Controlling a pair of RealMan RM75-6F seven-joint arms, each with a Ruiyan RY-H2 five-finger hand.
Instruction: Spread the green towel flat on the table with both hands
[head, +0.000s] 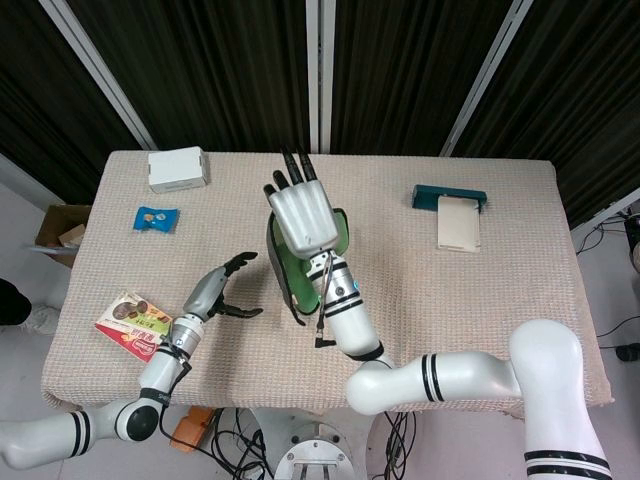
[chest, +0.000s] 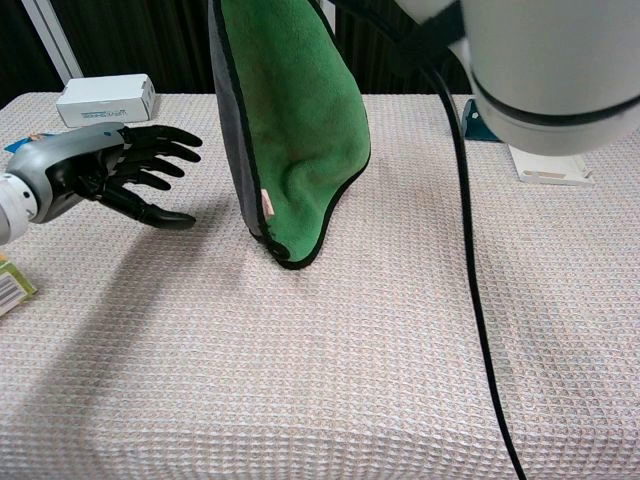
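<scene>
The green towel (chest: 300, 130), grey on its back and edged in black, hangs folded and upright over the middle of the table. Its lowest tip is at or just above the cloth; I cannot tell which. My right hand (head: 298, 215) holds the towel (head: 283, 272) from above by its top, fingers pointing away from me; in the chest view only its forearm shows. My left hand (chest: 110, 175) hovers left of the towel with fingers spread, holding nothing and a short gap from the fabric. In the head view the left hand (head: 222, 290) lies left of the towel.
A white box (head: 178, 168) and a blue snack packet (head: 156, 217) lie at the far left. A colourful packet (head: 135, 322) lies near the front left edge. A teal holder (head: 450, 196) with a cream pad (head: 458, 223) is at the far right. A black cable (chest: 470, 270) hangs from my right forearm.
</scene>
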